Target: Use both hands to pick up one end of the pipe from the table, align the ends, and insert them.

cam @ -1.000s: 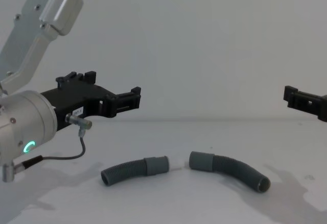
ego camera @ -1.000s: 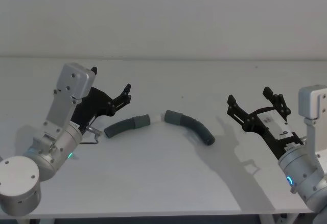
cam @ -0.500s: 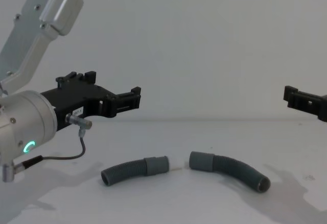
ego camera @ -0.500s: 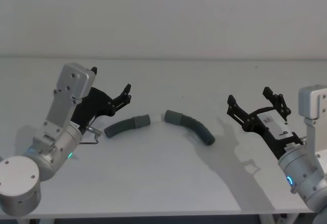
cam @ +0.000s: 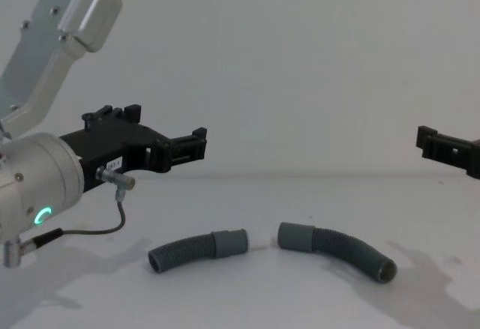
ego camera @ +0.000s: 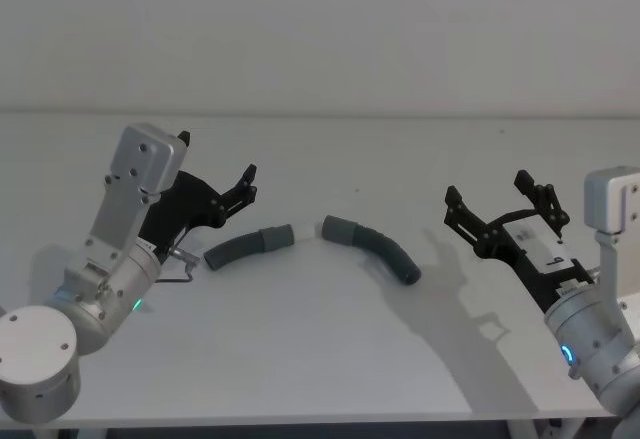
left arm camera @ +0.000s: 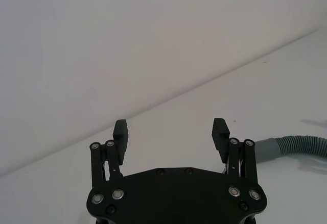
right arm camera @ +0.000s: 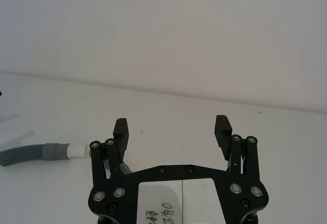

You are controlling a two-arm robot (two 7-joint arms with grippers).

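Two curved dark-grey ribbed pipe pieces lie on the white table [ego camera: 330, 359], their cuffed ends facing across a small gap. The left piece [ego camera: 240, 250] [cam: 191, 250] carries a grey cuff [ego camera: 272, 237] with a white tip [right arm camera: 76, 150]. The right piece [ego camera: 378, 249] [cam: 341, 249] has a plain grey cuff [ego camera: 340, 228]. My left gripper [ego camera: 216, 164] [cam: 169, 130] [left arm camera: 169, 129] hovers open above and to the left of the left piece. My right gripper [ego camera: 487, 189] [right arm camera: 171, 129] [cam: 439, 148] hangs open to the right of the right piece. Neither touches a pipe piece.
A thin grey cable [cam: 112, 216] loops from the left wrist down toward the table near the left piece's plain end. A pale wall stands behind the table's far edge [ego camera: 320, 114]. The table's front edge [ego camera: 300, 421] runs close to both arms.
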